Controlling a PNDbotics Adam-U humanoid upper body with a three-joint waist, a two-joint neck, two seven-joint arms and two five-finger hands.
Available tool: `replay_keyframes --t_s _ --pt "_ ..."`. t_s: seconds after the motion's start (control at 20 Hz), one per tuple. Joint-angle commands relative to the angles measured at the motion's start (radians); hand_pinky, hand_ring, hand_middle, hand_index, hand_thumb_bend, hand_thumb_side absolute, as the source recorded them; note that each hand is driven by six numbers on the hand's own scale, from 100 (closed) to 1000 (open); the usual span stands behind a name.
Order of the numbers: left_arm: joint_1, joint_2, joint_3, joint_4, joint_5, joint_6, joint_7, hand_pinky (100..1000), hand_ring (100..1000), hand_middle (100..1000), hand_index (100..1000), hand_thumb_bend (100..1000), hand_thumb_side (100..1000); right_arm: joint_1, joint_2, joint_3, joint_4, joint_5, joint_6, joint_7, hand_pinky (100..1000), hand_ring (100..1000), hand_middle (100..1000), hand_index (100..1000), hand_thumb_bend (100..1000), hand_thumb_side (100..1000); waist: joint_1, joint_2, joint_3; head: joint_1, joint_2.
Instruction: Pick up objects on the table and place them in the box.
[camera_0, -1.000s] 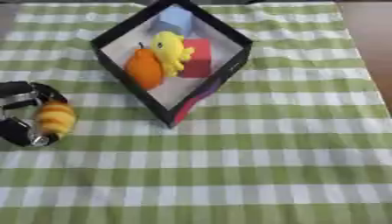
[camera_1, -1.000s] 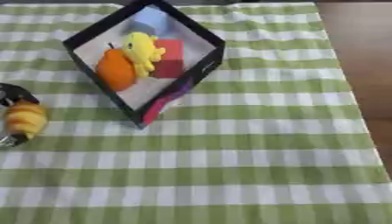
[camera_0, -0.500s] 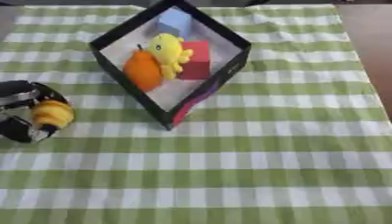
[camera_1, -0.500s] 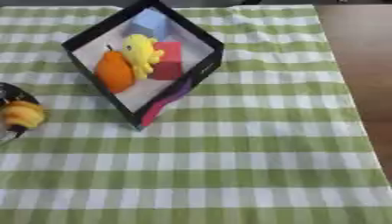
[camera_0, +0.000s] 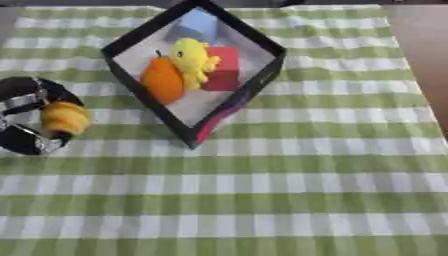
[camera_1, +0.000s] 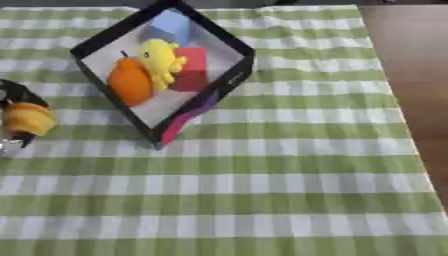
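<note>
A black box (camera_0: 254, 86) stands turned like a diamond on the green checked cloth at upper centre. Inside lie an orange fruit (camera_0: 162, 80), a yellow plush toy (camera_0: 192, 59), a red block (camera_0: 224, 70) and a light blue block (camera_0: 199, 26). My left hand (camera_0: 24, 116), black with silver parts, is at the left edge, left of the box. Its fingers curl round a small yellow-orange ridged object (camera_0: 64, 118). The right hand shows in no view.
The green and white checked cloth (camera_0: 289, 195) covers the table. Brown bare table (camera_1: 407, 70) runs along the right side beyond the cloth edge.
My left hand with the yellow-orange object has stayed by the left edge, shifting only slightly. The box and its contents have not moved.
</note>
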Motion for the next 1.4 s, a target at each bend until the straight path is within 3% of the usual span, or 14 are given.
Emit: replay_keyframes --t_s 0.05,0.25,0.35,0.6,0.8,1.1,1.4 --pt "-0.050 0.046 0.049 -0.089 -0.004 0.015 0.014 713 723 708 834 100 100 0.004 -0.037 -0.009 -0.018 -0.005 -0.005 0.000 789 719 709 839 100 534 0.000 -0.016 0.002 -0.011 -0.002" --pt "-0.142 0.029 0.040 -0.108 0.003 0.019 0.008 715 719 704 830 100 100 0.005 -0.044 -0.006 -0.018 -0.007 -0.001 0.002 789 719 709 839 100 534 0.006 -0.024 0.003 -0.018 0.000" --pt "-0.211 -0.009 0.027 -0.068 0.020 0.027 0.005 716 712 697 825 100 100 0.007 -0.048 -0.005 -0.018 -0.009 0.002 0.003 789 719 710 839 100 534 0.009 -0.031 0.002 -0.021 0.003" --pt "-0.404 -0.163 -0.006 0.115 0.019 0.023 0.041 708 699 697 821 100 100 0.011 -0.057 -0.009 -0.018 -0.025 -0.002 -0.001 789 720 710 839 100 533 0.011 -0.045 0.000 -0.029 0.005" --pt "-0.507 -0.287 -0.033 0.269 -0.039 -0.011 0.068 704 694 691 814 100 100 0.012 -0.056 -0.016 -0.018 -0.043 -0.003 -0.006 790 720 710 839 100 535 0.009 -0.050 -0.004 -0.023 0.006" --pt "-0.583 -0.431 -0.051 0.522 -0.159 -0.081 0.059 703 696 690 809 100 100 0.009 -0.055 -0.014 -0.018 -0.046 0.000 -0.002 789 720 710 839 100 535 0.007 -0.048 -0.011 -0.007 0.000" --pt "-0.588 -0.530 -0.023 0.729 -0.306 -0.160 0.116 703 700 698 812 122 100 -0.002 -0.053 -0.007 -0.018 -0.046 0.008 0.005 790 719 710 839 100 536 0.003 -0.041 -0.017 0.003 -0.008"
